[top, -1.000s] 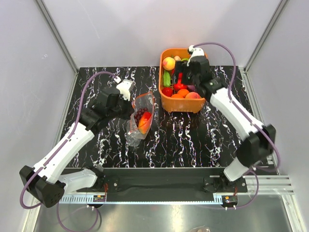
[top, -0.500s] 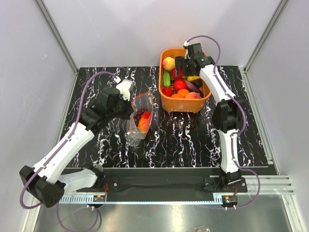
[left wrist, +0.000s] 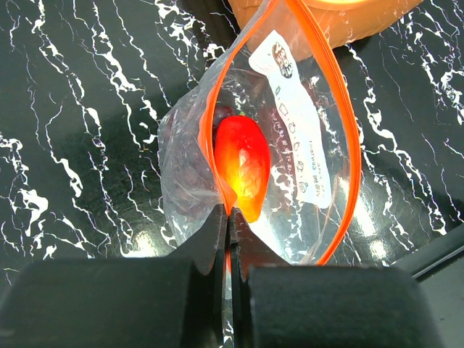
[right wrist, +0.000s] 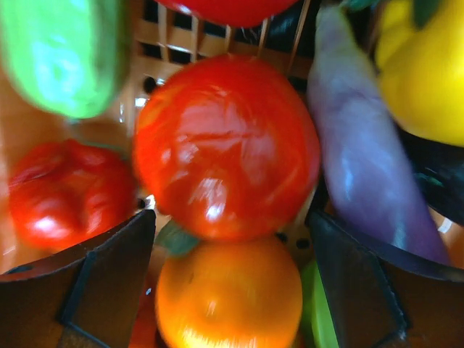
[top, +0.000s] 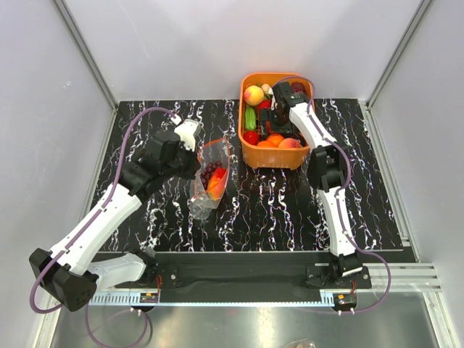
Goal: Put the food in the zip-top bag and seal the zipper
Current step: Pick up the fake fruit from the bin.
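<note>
Bag lies mid-table, mouth open, red and purple food inside; left gripper fingers clamp its orange zipper rim. At 1 o'clock, right gripper, fingers apart, hangs in the basket over a red tomato.

table: black, white-veined | zip-top bag: centre-left | orange basket: far edge, right of bag

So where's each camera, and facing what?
Top external: above, behind the bases, looking down at the table; left arm, right arm show.
Left wrist: over the zip-top bag, looking into its mouth; left gripper shut on its rim.
Right wrist: in the basket, facing a red tomato; right gripper open.
Top, left wrist share the bag.
</note>
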`<state>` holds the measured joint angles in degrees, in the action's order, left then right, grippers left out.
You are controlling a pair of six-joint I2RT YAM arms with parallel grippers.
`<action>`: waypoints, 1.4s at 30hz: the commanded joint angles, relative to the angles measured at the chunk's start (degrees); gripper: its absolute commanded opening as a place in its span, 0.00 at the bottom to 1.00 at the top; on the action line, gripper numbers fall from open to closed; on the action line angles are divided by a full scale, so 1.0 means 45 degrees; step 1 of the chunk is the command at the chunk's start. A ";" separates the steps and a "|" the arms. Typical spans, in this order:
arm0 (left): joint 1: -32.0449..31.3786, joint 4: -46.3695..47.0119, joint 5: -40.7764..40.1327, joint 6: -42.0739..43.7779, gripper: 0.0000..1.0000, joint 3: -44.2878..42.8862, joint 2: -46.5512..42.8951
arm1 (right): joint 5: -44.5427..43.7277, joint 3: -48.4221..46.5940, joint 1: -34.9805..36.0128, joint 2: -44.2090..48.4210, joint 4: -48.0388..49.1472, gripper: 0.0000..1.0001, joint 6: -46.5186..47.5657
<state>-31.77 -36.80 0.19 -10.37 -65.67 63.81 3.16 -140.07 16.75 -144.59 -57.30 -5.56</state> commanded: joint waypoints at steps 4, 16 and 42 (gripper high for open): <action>0.0048 0.0267 -0.0197 0.0156 0.00 -0.0426 -0.0098 | 0.0431 -0.0671 -0.0090 -0.0719 -0.0530 0.87 0.0279; 0.0048 0.0267 -0.0237 0.0156 0.00 -0.0407 -0.0040 | 0.1815 0.0656 -0.0071 0.0548 0.1695 0.27 0.0006; 0.0048 0.0306 -0.0139 0.0156 0.00 -0.0387 -0.0118 | 0.5158 0.5287 -0.0090 0.6467 0.5331 0.08 -0.0483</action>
<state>-31.75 -36.80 0.19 -10.37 -65.67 63.83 25.17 -116.95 15.92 -118.85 -35.22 -7.42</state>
